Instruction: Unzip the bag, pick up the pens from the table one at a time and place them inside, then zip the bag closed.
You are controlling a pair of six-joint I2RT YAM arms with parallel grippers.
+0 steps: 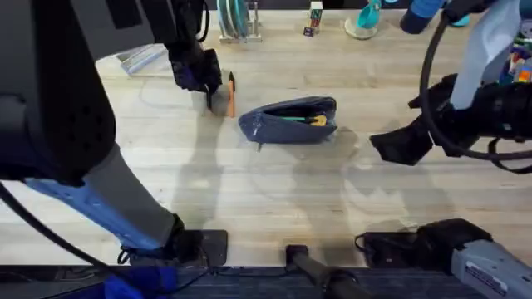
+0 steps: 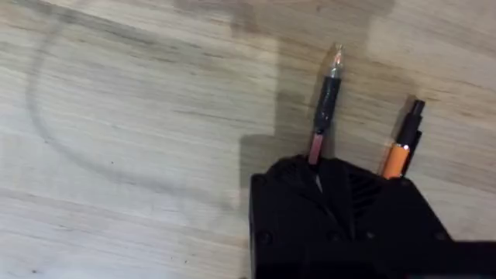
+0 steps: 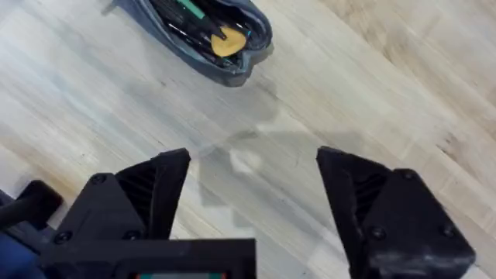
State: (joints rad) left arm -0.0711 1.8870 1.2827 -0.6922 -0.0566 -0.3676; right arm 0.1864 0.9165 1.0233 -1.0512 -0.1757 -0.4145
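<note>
Near the middle of the light wooden plank table (image 1: pixel 274 199) lies the oblong grey-blue fabric pouch (image 1: pixel 287 122), its zipper open, green and yellow items showing inside; toward the far left edge lie a slim orange pen (image 1: pixel 232 95) and, beside it, a black pen (image 2: pixel 325 105), whose end the left gripper (image 2: pixel 318 167) pinches; the right gripper (image 3: pixel 252 201) hovers with fingers wide, near the right edge.
</note>
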